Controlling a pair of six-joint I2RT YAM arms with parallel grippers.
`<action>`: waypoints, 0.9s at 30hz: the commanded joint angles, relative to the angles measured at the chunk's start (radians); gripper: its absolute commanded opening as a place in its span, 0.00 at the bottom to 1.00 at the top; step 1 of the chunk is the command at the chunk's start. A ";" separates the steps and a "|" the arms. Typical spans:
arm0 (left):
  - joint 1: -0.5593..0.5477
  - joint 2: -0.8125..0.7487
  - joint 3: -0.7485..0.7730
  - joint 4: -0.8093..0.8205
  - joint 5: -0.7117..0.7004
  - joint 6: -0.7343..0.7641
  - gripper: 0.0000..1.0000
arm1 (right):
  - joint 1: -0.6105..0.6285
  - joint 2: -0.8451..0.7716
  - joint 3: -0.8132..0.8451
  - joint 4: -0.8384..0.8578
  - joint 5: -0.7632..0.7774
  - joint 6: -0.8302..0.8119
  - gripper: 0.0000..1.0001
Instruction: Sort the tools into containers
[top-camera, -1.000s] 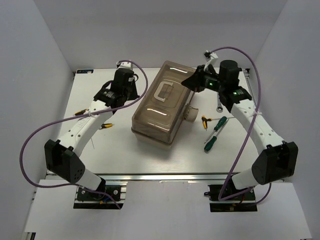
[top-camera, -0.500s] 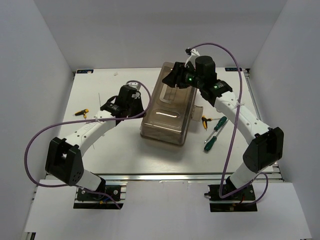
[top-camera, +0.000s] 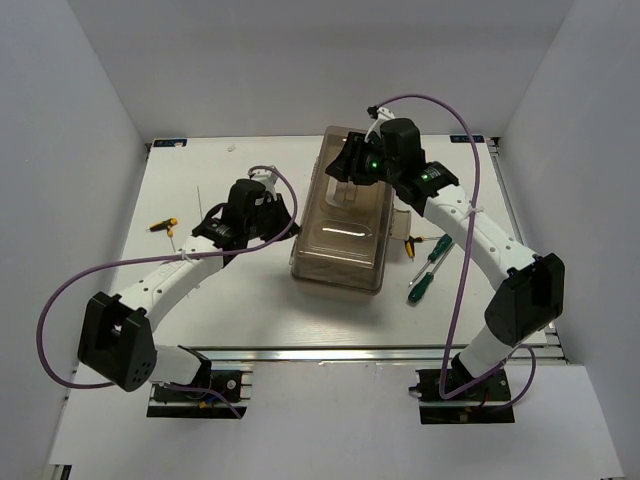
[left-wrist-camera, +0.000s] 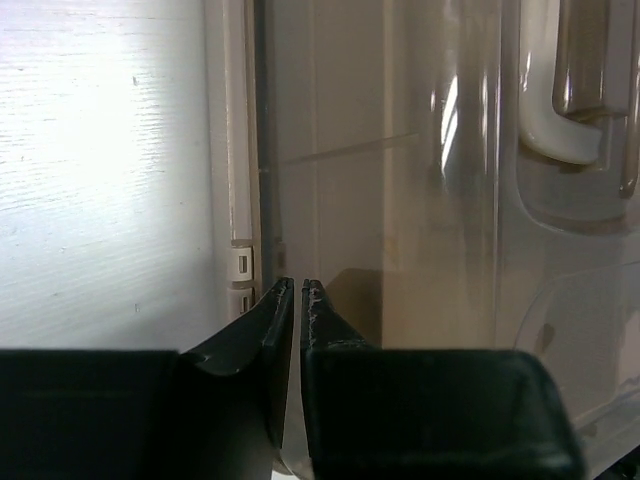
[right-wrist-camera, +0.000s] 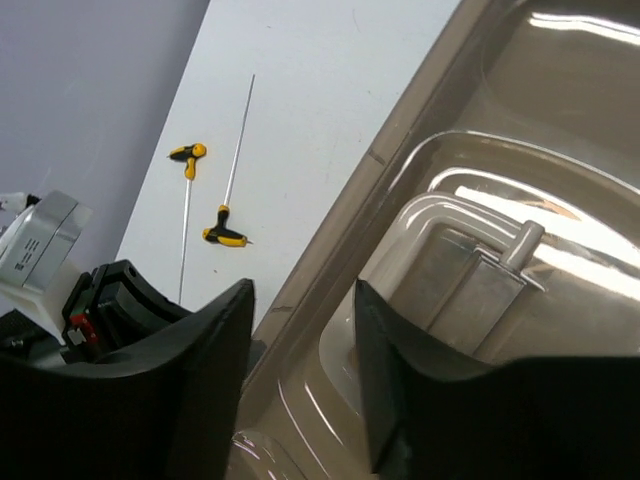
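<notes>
The toolbox (top-camera: 343, 222) with its translucent brown lid stands shut at the table's middle. My left gripper (top-camera: 287, 226) is shut and empty, its tips (left-wrist-camera: 298, 284) at the box's left edge (left-wrist-camera: 240, 200). My right gripper (top-camera: 345, 168) is open over the far end of the lid, its jaws (right-wrist-camera: 300, 300) beside the beige handle (right-wrist-camera: 470, 280). Two green-handled screwdrivers (top-camera: 436, 246) (top-camera: 420, 286) and a yellow T-handle hex key (top-camera: 410, 240) lie right of the box. Two more hex keys (right-wrist-camera: 225, 235) (right-wrist-camera: 188, 154) lie far left. The wrench is hidden.
The box's beige latch (top-camera: 400, 222) sticks out on its right side. Purple cables loop over both arms. White walls close the table on the left, right and back. No shallow trays show.
The toolbox has turned and slid to the right, with my shut left gripper following against its left side. My right gripper moved left over the lid.
</notes>
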 joint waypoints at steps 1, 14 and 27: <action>-0.013 -0.049 -0.002 0.066 0.058 -0.023 0.20 | 0.002 0.002 -0.015 -0.038 0.048 0.052 0.53; 0.002 -0.119 0.083 -0.014 -0.128 0.000 0.26 | 0.030 0.068 0.056 -0.145 0.149 0.206 0.60; 0.022 -0.245 0.064 -0.029 -0.244 0.032 0.44 | 0.101 0.189 0.188 -0.326 0.389 0.293 0.68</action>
